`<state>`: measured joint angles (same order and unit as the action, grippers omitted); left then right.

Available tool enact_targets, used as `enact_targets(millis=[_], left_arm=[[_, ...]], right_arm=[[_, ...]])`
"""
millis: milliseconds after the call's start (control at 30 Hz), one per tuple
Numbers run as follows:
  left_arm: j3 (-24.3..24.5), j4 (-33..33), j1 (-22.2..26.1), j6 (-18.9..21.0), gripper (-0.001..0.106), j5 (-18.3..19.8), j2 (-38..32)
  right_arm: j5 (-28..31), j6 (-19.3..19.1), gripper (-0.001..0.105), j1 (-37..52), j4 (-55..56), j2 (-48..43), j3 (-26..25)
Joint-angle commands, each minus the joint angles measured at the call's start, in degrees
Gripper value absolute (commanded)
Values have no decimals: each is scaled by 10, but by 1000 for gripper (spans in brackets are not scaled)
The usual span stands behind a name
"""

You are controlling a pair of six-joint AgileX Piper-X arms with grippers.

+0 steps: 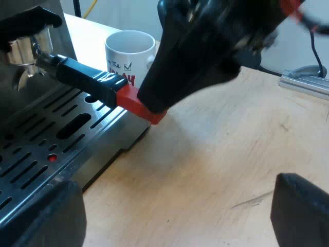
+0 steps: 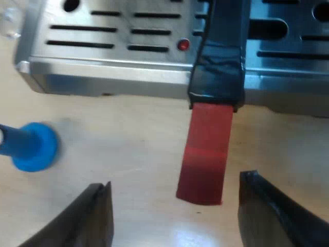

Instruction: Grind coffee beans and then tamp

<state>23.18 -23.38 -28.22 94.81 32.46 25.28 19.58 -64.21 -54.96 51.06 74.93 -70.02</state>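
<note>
The holder [image 1: 31, 49] sits in the espresso machine [image 1: 36, 149], its red end [image 2: 204, 149] jutting over the desk [image 1: 221, 154]. The right hand [image 2: 175, 213] is open astride that end, not touching it. The left hand [image 1: 175, 206] hangs open at the machine's front. The mug [image 1: 131, 51] reads "the" beside a ticked box. A blue tamper [image 2: 31, 146] rests on the desk nearby.

A white mug [image 1: 128, 54] stands upright on a pale wooden table [image 1: 216, 164], its side printed with black lettering, a small dark tick box and bold red letters that are partly hidden. Faint scratches and dark grain lines mark the tabletop. A silver metal rail [image 1: 306, 83] lies along the table's edge, well apart from the mug. A yellow cord [image 1: 91, 7] hangs beyond, against a light wall.
</note>
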Motion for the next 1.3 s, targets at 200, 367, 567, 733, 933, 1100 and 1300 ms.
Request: enact_targets(millis=[200, 367, 567, 733, 933, 1100, 1300], left_arm=[[0, 5, -2, 2, 82, 9, 2], [0, 5, -2, 2, 82, 9, 2], [0, 5, -2, 2, 82, 9, 2], [0, 5, -2, 2, 82, 9, 2], [0, 5, -2, 2, 82, 9, 2], [0, 5, -2, 2, 82, 9, 2], [0, 5, -2, 2, 82, 9, 2]], right_arm=[[-1, 4, 55, 30, 6, 12, -4], [-7, 4, 55, 41, 0, 23, -4], [-10, 4, 55, 41, -23, 56, -4], [-10, 4, 55, 41, -46, 80, -4], [-10, 4, 55, 41, -50, 99, -4], [-10, 4, 55, 51, -54, 100, -4], [-18, 4, 55, 59, -54, 100, -4]])
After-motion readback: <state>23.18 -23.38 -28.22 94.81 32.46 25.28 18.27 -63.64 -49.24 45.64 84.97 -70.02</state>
